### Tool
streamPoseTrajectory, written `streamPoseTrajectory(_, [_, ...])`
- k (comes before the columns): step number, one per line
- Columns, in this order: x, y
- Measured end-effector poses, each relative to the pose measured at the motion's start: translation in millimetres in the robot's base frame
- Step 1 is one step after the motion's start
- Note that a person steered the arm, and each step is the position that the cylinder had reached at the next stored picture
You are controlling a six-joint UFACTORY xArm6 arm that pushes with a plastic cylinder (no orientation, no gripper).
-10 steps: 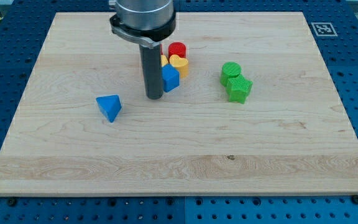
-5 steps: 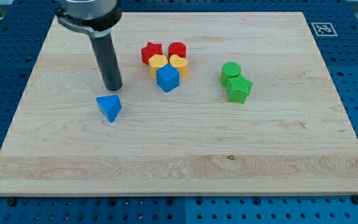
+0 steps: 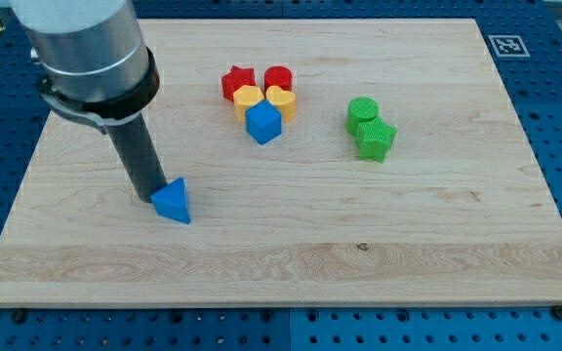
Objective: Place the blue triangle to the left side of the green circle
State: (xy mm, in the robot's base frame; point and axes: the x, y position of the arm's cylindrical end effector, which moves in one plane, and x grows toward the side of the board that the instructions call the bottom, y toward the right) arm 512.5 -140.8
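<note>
The blue triangle lies on the wooden board, left of middle. My tip stands right against the triangle's left side. The green circle sits at the right of middle, with a green star-shaped block touching it just below.
A cluster sits near the top middle: a red star, a red cylinder, two yellow blocks and a blue cube. A marker tag is at the board's top right corner.
My tip has swept from beside the blue cube to the left and down, ending at the blue triangle's left side. The triangle has shifted down and turned a little.
</note>
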Motion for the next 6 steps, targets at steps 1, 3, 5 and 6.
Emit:
streamPoseTrajectory(1, [5.6, 42.1])
streamPoseTrajectory(3, [19.3, 73.3])
streamPoseTrajectory(5, [19.5, 13.7])
streamPoseTrajectory(6, [49.9, 42.4])
